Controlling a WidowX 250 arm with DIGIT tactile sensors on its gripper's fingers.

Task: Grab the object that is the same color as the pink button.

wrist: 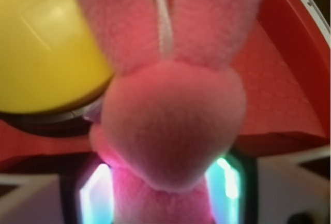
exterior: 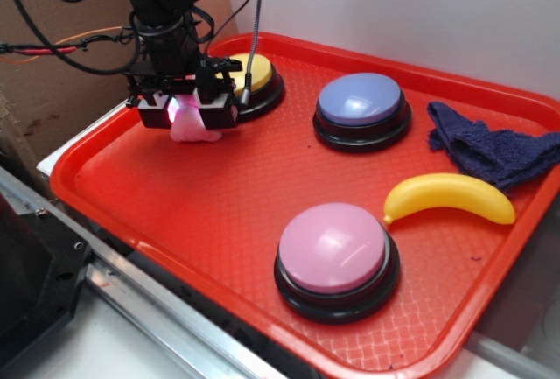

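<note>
The object, a small pink plush bunny (exterior: 196, 130), rests on the red tray (exterior: 131, 188) at its far left, beside the yellow button (exterior: 255, 71). My gripper (exterior: 187, 117) comes down over it from above. In the wrist view the bunny (wrist: 173, 125) fills the frame, ears pointing away, and its body fills the gap between my gripper's (wrist: 160, 198) two glowing fingers (wrist: 98, 195), touching both. The pink button (exterior: 332, 248), glossy with a black base, stands at the tray's near middle, well apart from the gripper.
A blue-violet button (exterior: 360, 99) stands at the tray's back middle. A yellow banana (exterior: 451, 197) lies right of the pink button, with a dark blue cloth (exterior: 494, 147) behind it. The yellow button (wrist: 41, 43) lies just beyond the bunny's ears. Cardboard stands behind the arm.
</note>
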